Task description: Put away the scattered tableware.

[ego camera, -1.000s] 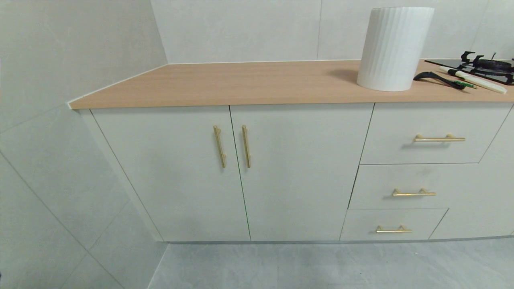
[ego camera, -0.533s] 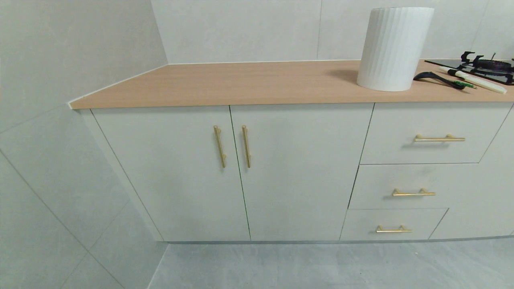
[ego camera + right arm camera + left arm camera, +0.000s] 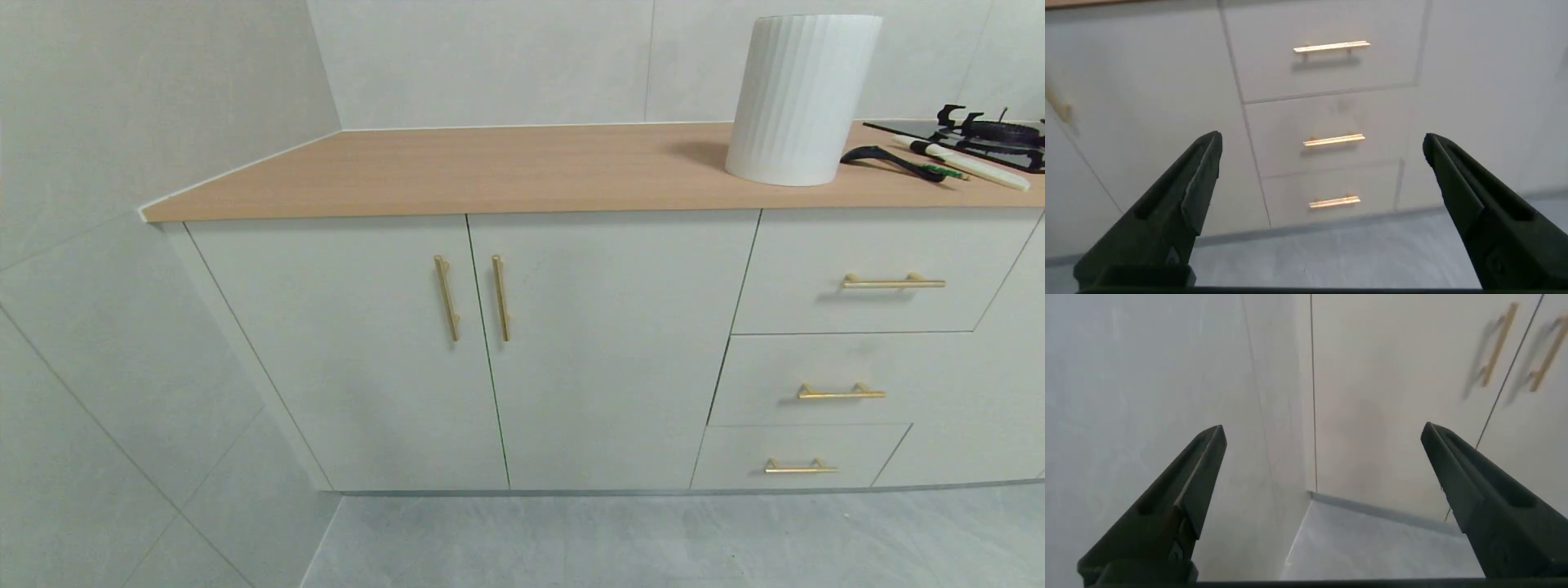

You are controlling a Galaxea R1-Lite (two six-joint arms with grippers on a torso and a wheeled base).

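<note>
On the wooden countertop at the far right lie a black ladle and a white-handled utensil, next to a tall white ribbed container. My left gripper is open and low, facing the cabinet's left corner and the wall. My right gripper is open too, facing the three drawers with nothing between its fingers.
A black stove grate sits at the counter's far right end. Below the counter are two cabinet doors with gold handles and a stack of drawers. A tiled wall closes the left side. Grey floor lies in front.
</note>
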